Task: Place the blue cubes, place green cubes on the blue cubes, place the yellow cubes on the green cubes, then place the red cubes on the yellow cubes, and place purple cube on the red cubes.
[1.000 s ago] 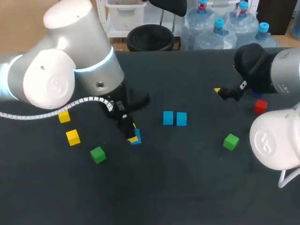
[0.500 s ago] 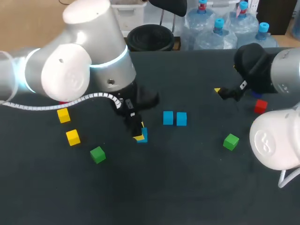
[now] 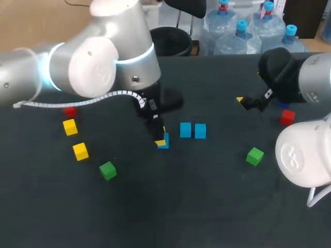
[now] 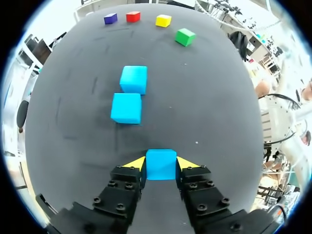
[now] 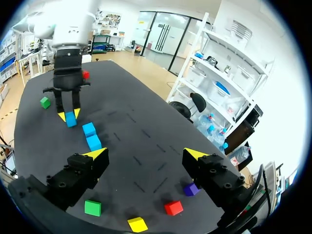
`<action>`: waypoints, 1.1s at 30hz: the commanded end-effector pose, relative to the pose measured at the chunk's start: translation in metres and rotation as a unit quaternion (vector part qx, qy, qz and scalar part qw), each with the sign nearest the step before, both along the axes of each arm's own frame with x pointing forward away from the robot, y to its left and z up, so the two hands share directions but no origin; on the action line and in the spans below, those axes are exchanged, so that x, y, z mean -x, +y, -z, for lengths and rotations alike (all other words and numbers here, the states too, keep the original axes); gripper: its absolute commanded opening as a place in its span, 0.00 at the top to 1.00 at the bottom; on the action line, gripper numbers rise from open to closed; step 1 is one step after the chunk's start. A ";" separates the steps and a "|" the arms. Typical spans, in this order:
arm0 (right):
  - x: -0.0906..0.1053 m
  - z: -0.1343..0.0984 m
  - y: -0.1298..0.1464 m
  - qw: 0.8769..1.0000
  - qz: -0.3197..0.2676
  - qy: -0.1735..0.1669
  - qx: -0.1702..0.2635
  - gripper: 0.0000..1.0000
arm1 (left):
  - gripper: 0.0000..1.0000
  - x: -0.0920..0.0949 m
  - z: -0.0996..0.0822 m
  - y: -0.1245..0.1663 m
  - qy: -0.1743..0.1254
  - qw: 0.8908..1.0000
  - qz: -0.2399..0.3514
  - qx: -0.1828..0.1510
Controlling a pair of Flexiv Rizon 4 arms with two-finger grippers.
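Left gripper point(image 4: 161, 165) holds a blue cube point(image 3: 164, 142) pinched between its yellow tips, at or just above the dark worktop point(image 3: 207, 201). It is near the two blue cubes point(image 3: 185, 130) already lying side by side. The right gripper point(image 5: 145, 155) hangs wide open and empty, well apart, near a red cube point(image 3: 288, 117). The likely hazard is that, set down too close or askew, the held cube could knock the pair out of line. That would leave a crooked base for the green cubes point(image 3: 107, 170).
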State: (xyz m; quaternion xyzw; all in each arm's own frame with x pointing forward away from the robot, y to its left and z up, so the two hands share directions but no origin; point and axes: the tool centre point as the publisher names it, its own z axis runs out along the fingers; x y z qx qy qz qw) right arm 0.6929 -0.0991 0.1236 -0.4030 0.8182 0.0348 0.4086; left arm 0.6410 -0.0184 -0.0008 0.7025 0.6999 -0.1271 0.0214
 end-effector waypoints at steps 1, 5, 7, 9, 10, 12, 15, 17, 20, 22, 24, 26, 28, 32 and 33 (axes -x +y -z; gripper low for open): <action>0.000 -0.001 -0.001 1.000 0.000 0.001 0.000 0.00 | 1.00 -0.015 0.008 -0.009 0.021 1.000 0.005 -0.008; 0.000 -0.001 -0.001 1.000 0.000 0.001 0.000 0.00 | 1.00 -0.024 0.009 -0.012 0.023 1.000 0.006 -0.012; 0.000 -0.001 -0.001 1.000 0.000 0.001 0.000 0.00 | 1.00 -0.027 0.009 -0.014 0.023 1.000 0.008 -0.013; 0.000 -0.001 -0.001 1.000 0.000 0.001 0.000 0.00 | 1.00 -0.029 0.010 -0.014 0.021 1.000 0.011 -0.014; 0.000 -0.001 -0.001 1.000 0.000 0.001 0.000 0.00 | 1.00 -0.032 0.010 -0.014 0.022 1.000 0.012 -0.015; 0.000 -0.001 -0.001 1.000 0.000 0.001 0.000 0.00 | 1.00 -0.035 0.011 -0.013 0.021 1.000 0.013 -0.016; 0.000 -0.001 -0.001 1.000 0.000 0.001 0.000 0.00 | 1.00 -0.040 0.014 -0.013 0.021 1.000 0.013 -0.018; 0.000 -0.001 -0.001 1.000 0.000 0.001 0.000 0.00 | 1.00 -0.043 0.016 -0.013 0.020 1.000 0.012 -0.019; 0.000 -0.001 -0.001 1.000 0.000 0.001 0.000 0.00 | 1.00 -0.045 0.017 -0.014 0.020 1.000 0.010 -0.018; 0.000 -0.001 -0.001 1.000 0.000 0.001 0.000 0.00 | 1.00 -0.045 0.017 -0.016 0.020 1.000 0.010 -0.018; 0.000 -0.001 -0.001 1.000 0.000 0.001 0.000 0.00 | 1.00 -0.047 0.016 -0.017 0.021 1.000 0.009 -0.016; 0.000 -0.001 -0.001 1.000 0.000 0.001 0.000 0.00 | 1.00 -0.047 0.016 -0.018 0.022 1.000 0.008 -0.016; 0.000 -0.001 -0.001 1.000 0.000 0.001 0.000 0.00 | 1.00 -0.048 0.016 -0.019 0.024 1.000 0.009 -0.017; 0.000 -0.001 -0.001 1.000 0.000 0.001 0.000 0.00 | 1.00 -0.048 0.016 -0.021 0.025 0.999 0.013 -0.020; 0.000 -0.001 -0.001 1.000 0.000 0.001 0.000 0.00 | 1.00 -0.048 0.016 -0.021 0.025 0.999 0.013 -0.020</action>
